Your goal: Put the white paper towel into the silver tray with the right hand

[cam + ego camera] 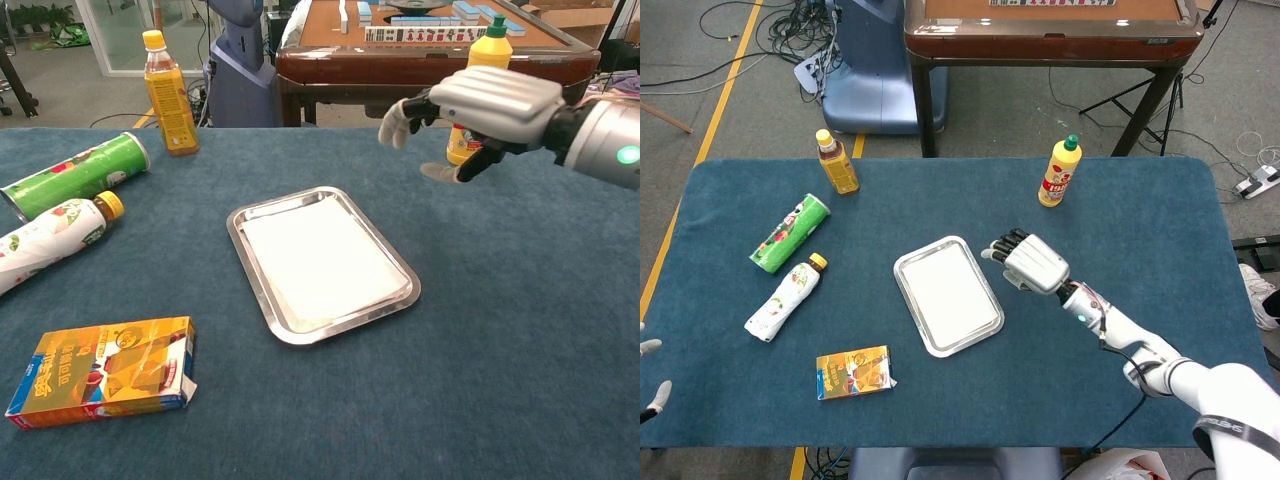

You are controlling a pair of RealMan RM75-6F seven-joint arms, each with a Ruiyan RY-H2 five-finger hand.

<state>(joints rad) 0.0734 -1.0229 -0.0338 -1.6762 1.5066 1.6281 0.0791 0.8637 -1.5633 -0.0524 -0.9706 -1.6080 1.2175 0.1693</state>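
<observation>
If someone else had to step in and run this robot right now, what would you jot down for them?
Right hand: empty, fingers apart, raised clear of the table to the right of the silver tray.
Left hand: only fingertips show at the head view's left edge; state unclear.
White paper towel: lying flat inside the tray.
Done: towel is in the tray and released.
Left: nothing on the towel; probably just bring the right arm to rest.

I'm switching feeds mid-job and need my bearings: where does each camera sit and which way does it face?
Head view: high above the near table edge, looking steeply down; shows the right hand and arm, plus left fingertips at the left border.
Chest view: at chest height, well above the table, facing forward and down across it; shows only the right hand and forearm.
Shared: silver tray holding the white paper towel, and the yellow bottle.
</observation>
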